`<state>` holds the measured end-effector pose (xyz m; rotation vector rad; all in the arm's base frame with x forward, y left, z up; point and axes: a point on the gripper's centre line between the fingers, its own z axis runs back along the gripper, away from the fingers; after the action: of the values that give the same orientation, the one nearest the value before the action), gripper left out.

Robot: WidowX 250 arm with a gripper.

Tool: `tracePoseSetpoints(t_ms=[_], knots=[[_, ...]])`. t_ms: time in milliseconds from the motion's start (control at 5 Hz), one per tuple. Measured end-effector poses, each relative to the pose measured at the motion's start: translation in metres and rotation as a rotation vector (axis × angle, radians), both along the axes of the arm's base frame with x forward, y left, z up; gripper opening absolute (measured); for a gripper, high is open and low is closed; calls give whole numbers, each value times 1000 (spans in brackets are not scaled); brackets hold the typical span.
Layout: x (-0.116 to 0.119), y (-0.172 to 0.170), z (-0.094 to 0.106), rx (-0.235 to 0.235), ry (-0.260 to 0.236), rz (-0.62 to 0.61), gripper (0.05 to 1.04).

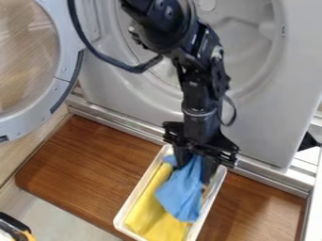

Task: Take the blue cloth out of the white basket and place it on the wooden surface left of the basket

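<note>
Glossy, wood-like board (100, 172); smooth plastic-looking bin (140, 194); soft, matt blue (181, 193) and yellow cloths (149, 212).

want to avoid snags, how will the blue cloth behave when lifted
The blue cloth looks floppy: its soft folds suggest it would sag. It looks thin, so probably light. Lying against the yellow cloth in the tub, it might drag that a little.
</note>
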<state>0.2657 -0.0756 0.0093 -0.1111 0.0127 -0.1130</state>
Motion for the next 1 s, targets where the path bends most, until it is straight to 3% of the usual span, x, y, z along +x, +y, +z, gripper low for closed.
tracePoseSetpoints(t_ms=[200,400,600,800,1000], knots=[[0,4,0,12,5,-4,232],[-3,12,7,10,24,-12,121],[-4,24,39,-16,-26,-7,100],[-15,64,71,10,-36,60,100],[-29,103,79,57,10,116,100]])
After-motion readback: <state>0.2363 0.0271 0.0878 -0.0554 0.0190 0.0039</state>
